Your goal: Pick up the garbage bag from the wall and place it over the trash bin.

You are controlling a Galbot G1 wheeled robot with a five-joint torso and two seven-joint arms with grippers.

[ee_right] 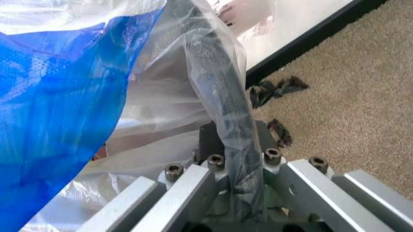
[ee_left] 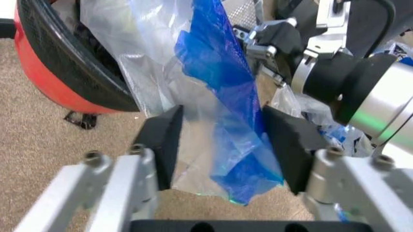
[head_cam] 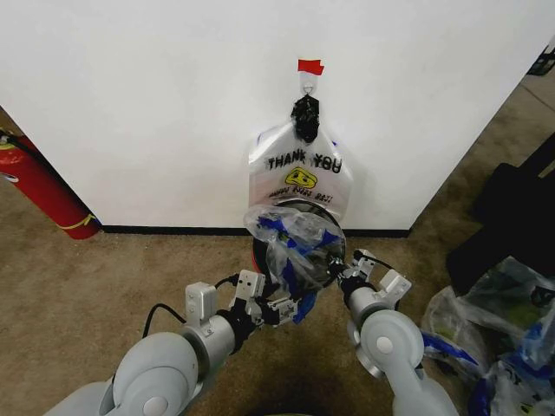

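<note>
A: State the position of the garbage bag [head_cam: 295, 243] and the trash bin [head_cam: 260, 256].
B: The trash bin stands on the carpet just before the white wall [head_cam: 156, 104], directly below a second "THANK YOU" bag [head_cam: 301, 173] hanging from a hook [head_cam: 307, 87]. The garbage bag, translucent with a blue patch, lies draped over the bin's top and spills down its near side.

A: State the condition of each gripper.
B: Left gripper [ee_left: 223, 145]: at the bin's near side, jaws apart, with the blue part of the bag hanging between the two black pads [ee_left: 164, 140]. Right gripper [ee_right: 223, 181]: at the bin's right rim, jaws clamped on the bag film wrapped over the black rim
</note>
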